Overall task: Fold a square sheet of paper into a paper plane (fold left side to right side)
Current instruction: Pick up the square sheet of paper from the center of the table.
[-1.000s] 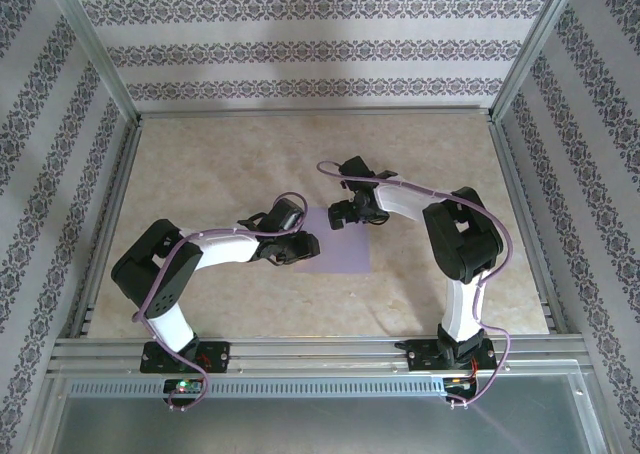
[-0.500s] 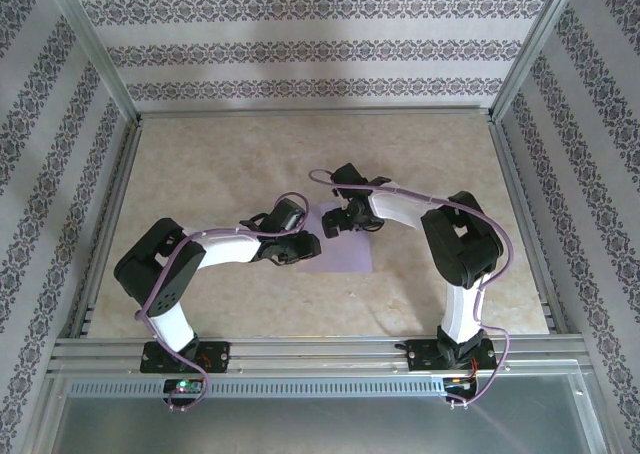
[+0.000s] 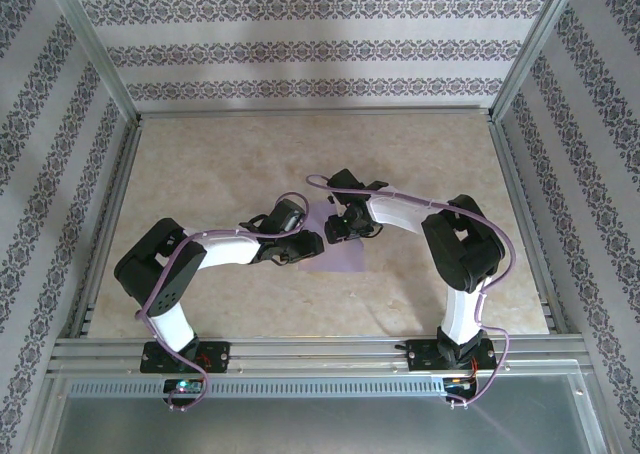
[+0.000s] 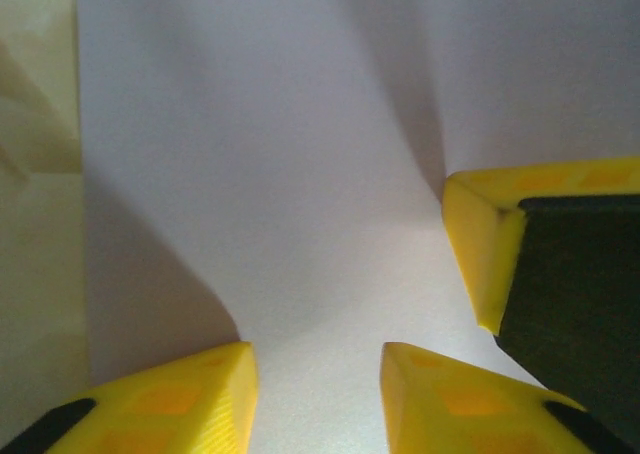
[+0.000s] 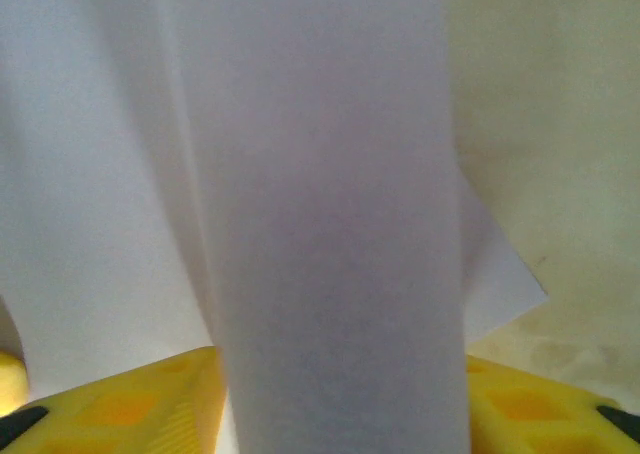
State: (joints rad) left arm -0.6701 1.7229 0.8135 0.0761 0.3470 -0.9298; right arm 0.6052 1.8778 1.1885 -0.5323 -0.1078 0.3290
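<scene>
The square sheet of paper (image 3: 340, 260) lies lavender on the table's middle, partly under both grippers. My left gripper (image 3: 308, 244) rests on its left part. In the left wrist view the paper (image 4: 280, 174) lies flat under my open left gripper (image 4: 315, 394), with nothing between the yellow fingers. One of the right gripper's fingers (image 4: 535, 264) stands close at the right. My right gripper (image 3: 338, 226) sits at the sheet's far edge. In the right wrist view a raised band of the paper (image 5: 330, 224) runs up between the wide-apart fingers (image 5: 120, 404) and hides their tips. No paper plane is in view.
The beige marbled table (image 3: 220, 164) is ringed by an aluminium frame (image 3: 300, 349) and patterned walls. The paper's corner (image 5: 525, 294) lies on bare table (image 5: 545, 124) in the right wrist view. The two grippers are nearly touching over the sheet.
My right gripper has moved left and slightly nearer over the paper, closing on the left gripper. The left gripper edged right. Less of the sheet shows now.
</scene>
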